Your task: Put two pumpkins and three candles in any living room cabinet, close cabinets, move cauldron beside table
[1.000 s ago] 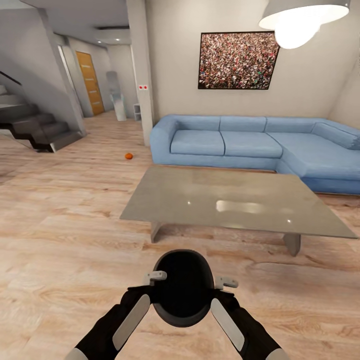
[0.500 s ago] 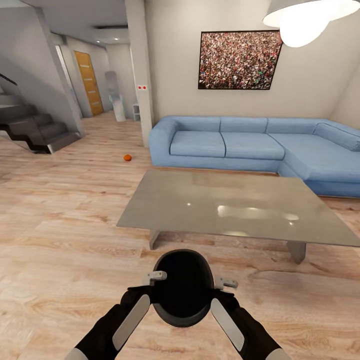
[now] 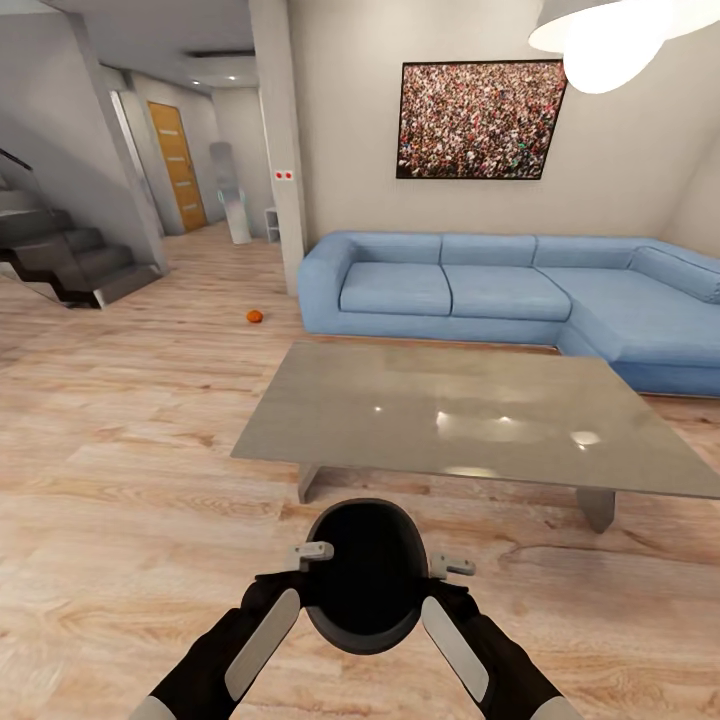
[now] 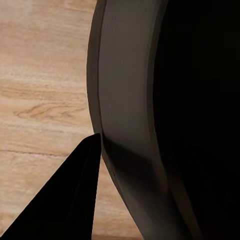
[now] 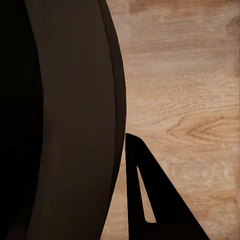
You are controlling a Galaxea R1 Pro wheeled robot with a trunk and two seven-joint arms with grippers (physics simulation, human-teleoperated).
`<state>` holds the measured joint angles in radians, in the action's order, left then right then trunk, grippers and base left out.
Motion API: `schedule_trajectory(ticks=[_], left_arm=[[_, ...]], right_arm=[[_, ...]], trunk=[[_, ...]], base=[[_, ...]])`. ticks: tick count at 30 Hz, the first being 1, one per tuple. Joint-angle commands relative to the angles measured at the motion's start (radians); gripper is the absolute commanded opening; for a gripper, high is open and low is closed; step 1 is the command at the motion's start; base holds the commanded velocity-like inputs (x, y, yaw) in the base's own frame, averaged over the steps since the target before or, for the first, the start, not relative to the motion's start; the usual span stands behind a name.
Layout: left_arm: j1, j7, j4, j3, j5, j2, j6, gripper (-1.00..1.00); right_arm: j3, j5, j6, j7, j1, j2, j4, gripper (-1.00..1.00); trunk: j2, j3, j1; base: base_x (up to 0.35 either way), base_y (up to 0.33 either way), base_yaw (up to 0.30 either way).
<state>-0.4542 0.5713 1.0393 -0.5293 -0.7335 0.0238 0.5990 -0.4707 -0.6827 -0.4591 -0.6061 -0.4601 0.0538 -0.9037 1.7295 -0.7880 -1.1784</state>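
Note:
I hold the black cauldron (image 3: 365, 580) between both arms, low over the wood floor just in front of the grey table (image 3: 400, 400). My left gripper (image 3: 312, 551) is shut on its left rim and my right gripper (image 3: 450, 566) on its right rim. The left wrist view has the cauldron wall (image 4: 130, 125) with one dark finger (image 4: 70, 200) against its outside. In the right wrist view a finger (image 5: 160, 200) likewise lies outside the wall (image 5: 75, 125). One orange pumpkin (image 3: 254, 317) lies on the floor far left of the sofa. The candles and the cabinet are out of view.
A blue corner sofa (image 3: 500, 290) stands behind the table. A white column (image 3: 285, 150) rises at the sofa's left end, and dark stairs (image 3: 60, 260) are at the far left. A lamp (image 3: 610, 35) hangs at the upper right. Open floor lies to the table's left.
The whole picture has shifted slightly as the camera moved, and the table now looks a little nearer. The cauldron and both grippers keep the same hold.

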Motion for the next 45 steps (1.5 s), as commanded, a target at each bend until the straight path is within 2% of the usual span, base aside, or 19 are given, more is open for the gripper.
schedule_trajectory(ticks=[1,17,28,38,45], left_arm=[[-0.001,0.010,0.056,-0.005,-0.014,-0.001,-0.007,-1.00],[-0.001,0.010,0.056,-0.005,-0.014,-0.001,-0.007,-1.00],[-0.001,0.009,0.058,-0.005,-0.015,-0.001,-0.007,-1.00],[-0.001,0.009,0.057,-0.006,-0.015,-0.001,-0.007,-1.00],[-0.001,0.010,0.058,-0.006,-0.015,-0.001,-0.007,-1.00]], right_arm=[[0.009,-0.014,-0.009,-0.009,-0.001,-0.002,0.000,-1.00],[0.009,-0.014,-0.009,-0.009,-0.001,-0.003,0.000,-1.00],[0.009,-0.014,-0.009,-0.010,0.000,-0.003,0.000,-1.00],[0.009,-0.014,-0.009,-0.010,-0.001,-0.005,-0.001,-1.00],[0.009,-0.014,-0.009,-0.010,0.000,-0.005,-0.001,-1.00]], trunk=[[0.001,-0.001,0.000],[0.001,-0.001,0.000],[0.001,-0.001,0.000],[0.071,-0.032,-0.038],[0.120,-0.054,-0.065]], base=[[0.070,0.000,0.000],[0.205,0.000,0.000],[0.020,0.000,0.000],[0.000,0.000,-0.009],[0.000,0.000,-0.205]])
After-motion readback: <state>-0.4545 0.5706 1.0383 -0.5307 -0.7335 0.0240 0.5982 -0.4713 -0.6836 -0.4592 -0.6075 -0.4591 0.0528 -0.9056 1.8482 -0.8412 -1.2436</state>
